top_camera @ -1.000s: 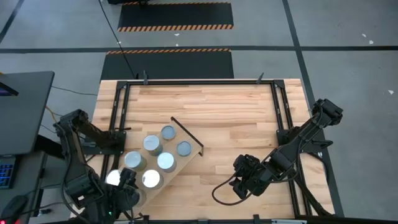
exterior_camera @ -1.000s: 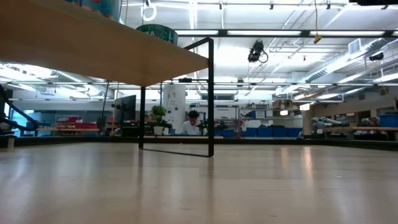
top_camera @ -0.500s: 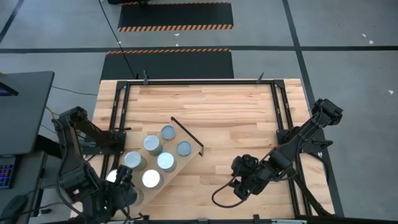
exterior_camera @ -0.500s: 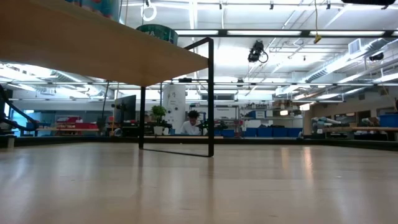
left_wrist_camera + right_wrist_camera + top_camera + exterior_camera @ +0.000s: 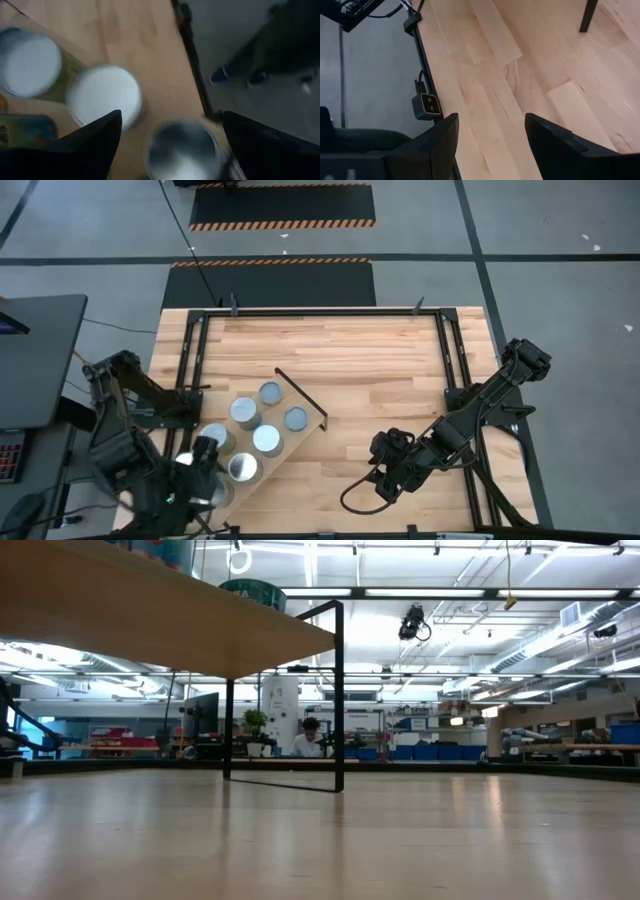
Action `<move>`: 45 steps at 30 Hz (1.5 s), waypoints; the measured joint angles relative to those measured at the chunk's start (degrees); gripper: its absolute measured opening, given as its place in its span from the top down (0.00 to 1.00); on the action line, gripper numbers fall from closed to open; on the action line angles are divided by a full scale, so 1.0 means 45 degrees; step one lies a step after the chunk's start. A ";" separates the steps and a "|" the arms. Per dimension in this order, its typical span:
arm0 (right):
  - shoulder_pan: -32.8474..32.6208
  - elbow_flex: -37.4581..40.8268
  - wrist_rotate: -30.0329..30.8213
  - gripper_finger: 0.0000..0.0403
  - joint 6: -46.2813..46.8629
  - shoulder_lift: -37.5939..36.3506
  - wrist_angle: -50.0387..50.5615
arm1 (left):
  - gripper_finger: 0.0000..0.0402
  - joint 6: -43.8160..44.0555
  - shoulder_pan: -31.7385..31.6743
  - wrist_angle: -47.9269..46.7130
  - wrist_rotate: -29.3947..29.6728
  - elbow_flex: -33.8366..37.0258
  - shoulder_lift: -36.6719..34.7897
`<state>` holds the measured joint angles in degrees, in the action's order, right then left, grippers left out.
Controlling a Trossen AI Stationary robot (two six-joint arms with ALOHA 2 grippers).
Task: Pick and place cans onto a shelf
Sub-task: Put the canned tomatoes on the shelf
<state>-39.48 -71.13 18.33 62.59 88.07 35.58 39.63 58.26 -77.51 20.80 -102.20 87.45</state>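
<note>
While 8 cans [image 5: 266,437] sit on the shelf [image 5: 300,442], the left gripper [image 5: 203,470] hovers released at 7 o'clock; right gripper [image 5: 487,145] released, empty.

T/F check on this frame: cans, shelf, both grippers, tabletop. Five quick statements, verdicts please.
1. The cans stand on the shelf. True.
2. The right gripper holds a can. False: its fingers are apart over bare tabletop, nothing between them.
3. The left gripper is open above the shelf's near-left end. True: the left wrist view shows can tops below its spread fingers.
4. The shelf lies square to the table edges. False: it sits diagonally.
5. Loose cans wait on the table's right half. False: none show there.
</note>
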 joint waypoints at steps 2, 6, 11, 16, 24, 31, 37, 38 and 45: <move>0.0045 0.0000 -0.0005 0.41 0.0042 0.0000 -0.0001 | 0.12 -0.0137 -0.0336 0.0222 0.0029 0.0069 0.0028; 0.0063 0.0000 -0.0201 0.41 0.0061 0.0000 -0.0001 | 0.12 -0.1523 -0.0887 0.0172 -0.1482 0.0744 0.0461; 0.0053 0.0000 -0.0772 0.41 0.0601 0.0000 0.0004 | 0.12 -0.2055 -0.1279 0.0223 -0.1668 0.0911 0.0551; 0.0019 0.0000 -0.0778 0.41 0.0805 0.0000 0.0003 | 0.12 -0.2059 -0.1535 0.0306 -0.1838 0.0884 0.0556; 0.0019 0.0000 -0.0778 0.41 0.0741 0.0000 0.0014 | 0.12 -0.1986 -0.1707 -0.0912 -0.2320 -0.0734 0.0541; 0.0213 0.0000 -0.0773 0.41 0.0511 0.0000 0.0009 | 0.12 -0.3157 -0.1672 -0.2303 -0.2203 -0.0505 0.0542; 0.0248 0.0000 -0.0773 0.41 0.0514 0.0000 0.0004 | 0.12 -0.4066 -0.1672 -0.2162 -0.2158 0.0195 0.0555; 0.0248 0.0000 -0.0773 0.41 0.0514 0.0000 0.0008 | 0.12 -0.4076 -0.1672 -0.2036 -0.2158 0.0211 0.0556; 0.0257 0.0000 -0.0773 0.41 0.0490 0.0000 0.0009 | 0.12 -0.4099 -0.1672 -0.0984 -0.2003 0.0212 0.0556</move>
<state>-38.33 -71.13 14.85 64.79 88.07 35.62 21.18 50.74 -81.94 11.79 -101.25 89.95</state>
